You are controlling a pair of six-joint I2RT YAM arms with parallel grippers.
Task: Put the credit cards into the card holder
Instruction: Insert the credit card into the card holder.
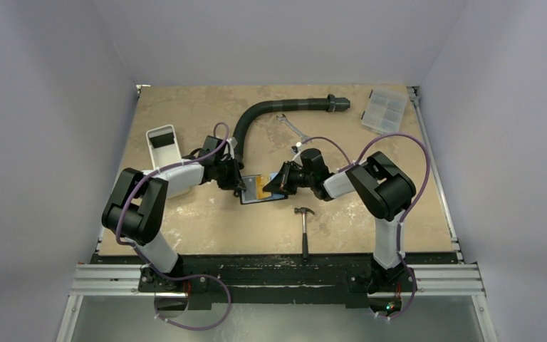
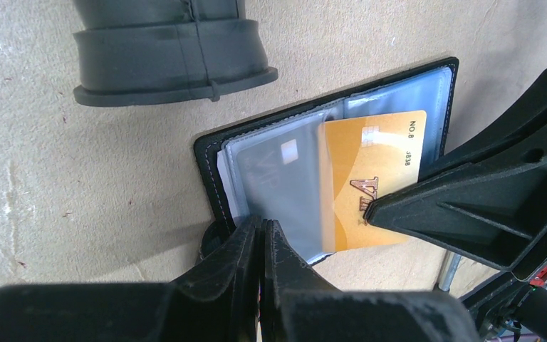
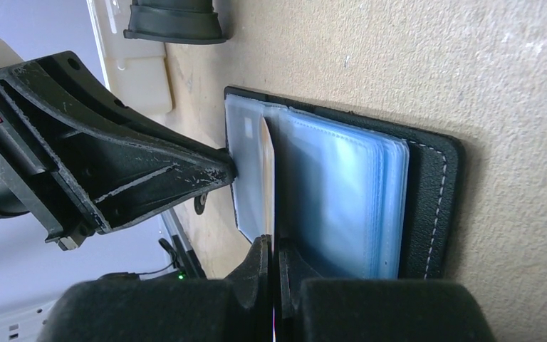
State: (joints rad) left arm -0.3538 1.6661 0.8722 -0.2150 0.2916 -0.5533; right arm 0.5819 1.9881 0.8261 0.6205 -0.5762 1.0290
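Observation:
The black card holder [image 1: 248, 200] lies open on the table between both arms, its clear pockets [image 2: 281, 189] fanned out. A gold credit card [image 2: 377, 167] sits partly inside one pocket, only a narrow strip of it behind the plastic. My right gripper [image 3: 274, 246] is shut on that card's edge, and the card [image 3: 267, 167] runs edge-on from its jaws into the pockets. My left gripper [image 2: 263, 224] is shut on the near edge of a clear pocket. In the top view the left gripper [image 1: 241, 187] and right gripper [image 1: 275, 187] meet over the holder.
A black corrugated hose [image 1: 271, 110] curves behind the holder, its end [image 2: 171, 50] close to it. A wrench [image 1: 293, 128] lies behind, a hammer [image 1: 305, 226] in front. A white tray [image 1: 164, 146] stands left, a clear compartment box [image 1: 384, 110] far right.

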